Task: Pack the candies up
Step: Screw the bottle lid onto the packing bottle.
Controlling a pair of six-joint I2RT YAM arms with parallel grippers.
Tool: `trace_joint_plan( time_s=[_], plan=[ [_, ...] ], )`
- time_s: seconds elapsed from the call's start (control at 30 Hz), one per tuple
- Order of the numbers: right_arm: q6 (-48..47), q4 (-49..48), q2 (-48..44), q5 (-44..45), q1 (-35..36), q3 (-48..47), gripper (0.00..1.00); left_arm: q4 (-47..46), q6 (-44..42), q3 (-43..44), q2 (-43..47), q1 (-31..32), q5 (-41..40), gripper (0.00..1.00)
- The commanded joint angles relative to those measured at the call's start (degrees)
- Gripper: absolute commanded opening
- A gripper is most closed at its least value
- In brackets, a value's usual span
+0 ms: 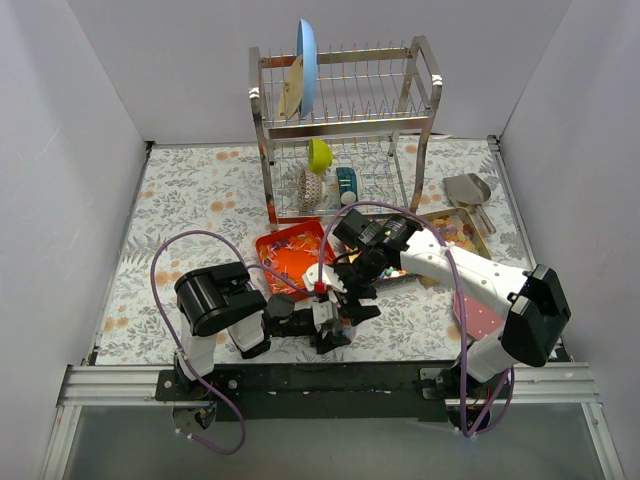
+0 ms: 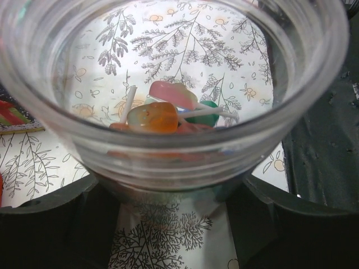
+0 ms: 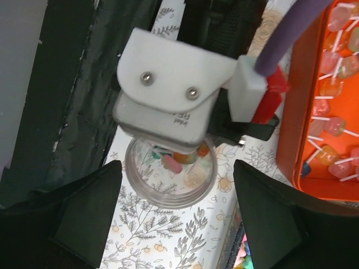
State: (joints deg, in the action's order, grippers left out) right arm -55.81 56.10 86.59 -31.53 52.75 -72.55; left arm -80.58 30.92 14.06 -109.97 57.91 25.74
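Note:
My left gripper [image 2: 174,224] is shut on the base of a small clear glass [image 2: 168,162], held near the table's front edge [image 1: 335,322]. The glass holds a few pink, orange and green sweets on white sticks [image 2: 162,112]. My right gripper [image 3: 176,224] is open and empty, its fingers [image 3: 84,216] spread wide directly above the glass [image 3: 162,193]. From above, the right gripper [image 1: 358,292] hangs over the left one. The candies [image 1: 458,232], tiny mixed-colour lumps, lie in a metal tray [image 1: 478,222] at right; a few show in the right wrist view [image 3: 242,256].
An orange tray [image 1: 285,252] of stick sweets lies just behind the grippers, also in the right wrist view [image 3: 297,112]. A metal scoop [image 1: 468,188] sits behind the metal tray. A dish rack [image 1: 345,130] with plates and cups stands at the back. A pink sheet [image 1: 480,315] lies under the right arm.

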Motion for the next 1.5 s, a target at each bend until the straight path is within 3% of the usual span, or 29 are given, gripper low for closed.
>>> trace_joint_plan(
  time_s=[0.0, 0.53, 0.67, 0.83, 0.97, 1.23, 1.47],
  plan=[
    [-3.51, 4.81, -0.27, -0.38, 0.25, -0.58, 0.87, -8.63, 0.28, -2.20, -0.68, -0.51, -3.59, 0.00],
    [1.13, 11.14, -11.34, 6.65, 0.25, 10.85, 0.86, -7.23, 2.48, -1.23, -1.21, -2.45, -2.54, 0.00],
    [4.21, 7.74, -14.34, 8.77, -4.91, 9.81, 0.86, -6.70, 1.52, -1.32, -1.12, -2.36, -1.31, 0.00],
    [7.21, 2.44, -8.38, 5.52, -7.58, -1.06, 0.87, -6.79, -0.59, -1.50, -1.21, -2.28, 1.42, 0.00],
    [6.16, 0.59, -1.35, 0.07, -4.69, -5.31, 0.87, -4.86, -0.07, -1.15, -0.77, -2.19, 1.07, 0.00],
    [-5.70, 4.80, 1.39, -1.61, -0.37, -3.82, 0.86, -4.59, 0.81, -1.15, -0.15, -2.28, -0.86, 0.00],
    [-7.12, 6.04, -0.98, 0.24, -0.11, -1.02, 0.86, -4.76, 1.08, -1.14, -0.50, -2.28, -1.13, 0.00]
  ],
)
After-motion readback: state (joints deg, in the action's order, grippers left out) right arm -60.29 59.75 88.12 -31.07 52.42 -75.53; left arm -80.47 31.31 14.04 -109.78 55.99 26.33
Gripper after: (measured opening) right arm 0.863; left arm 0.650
